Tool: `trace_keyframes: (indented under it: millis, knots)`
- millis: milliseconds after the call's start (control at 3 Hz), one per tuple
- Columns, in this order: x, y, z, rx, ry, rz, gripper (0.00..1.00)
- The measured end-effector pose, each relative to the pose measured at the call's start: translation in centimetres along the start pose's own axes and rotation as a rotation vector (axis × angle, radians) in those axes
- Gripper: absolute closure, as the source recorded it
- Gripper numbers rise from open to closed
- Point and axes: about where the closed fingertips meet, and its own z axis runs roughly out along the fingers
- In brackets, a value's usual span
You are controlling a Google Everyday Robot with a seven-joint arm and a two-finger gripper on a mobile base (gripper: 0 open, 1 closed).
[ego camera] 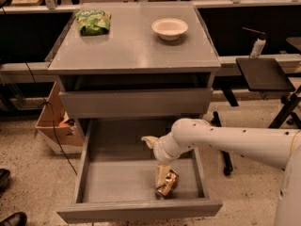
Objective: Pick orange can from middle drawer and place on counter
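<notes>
The orange can [168,183] lies on its side on the floor of the open middle drawer [117,175], near the front right. My gripper [153,163] is inside the drawer just above and left of the can, and it is open. One finger [162,174] points down and touches or nearly touches the can's left side; the other [147,141] sticks out to the left. The can is not lifted. The counter [134,46] is the grey top of the cabinet.
A green snack bag [93,21] lies at the counter's back left and a white bowl [170,28] at its back right. The drawer above [136,102] is shut. A cardboard box [54,124] stands left of the cabinet, a black side table [264,74] to the right.
</notes>
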Motion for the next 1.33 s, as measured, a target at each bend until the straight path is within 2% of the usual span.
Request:
trace_keyframes:
  millis: [333,667,1000,1333]
  knots:
    - [0.4,0.2,0.6,0.021,0.004,-0.017,0.00]
    - [1.8,-0.2,1.3,0.061,0.033,-0.050,0.00]
    - [3.3,-0.4,2.2,0.065,0.059,-0.091,0.00]
    - [4.4,0.1,3.5,0.038,0.073,-0.137,0.00]
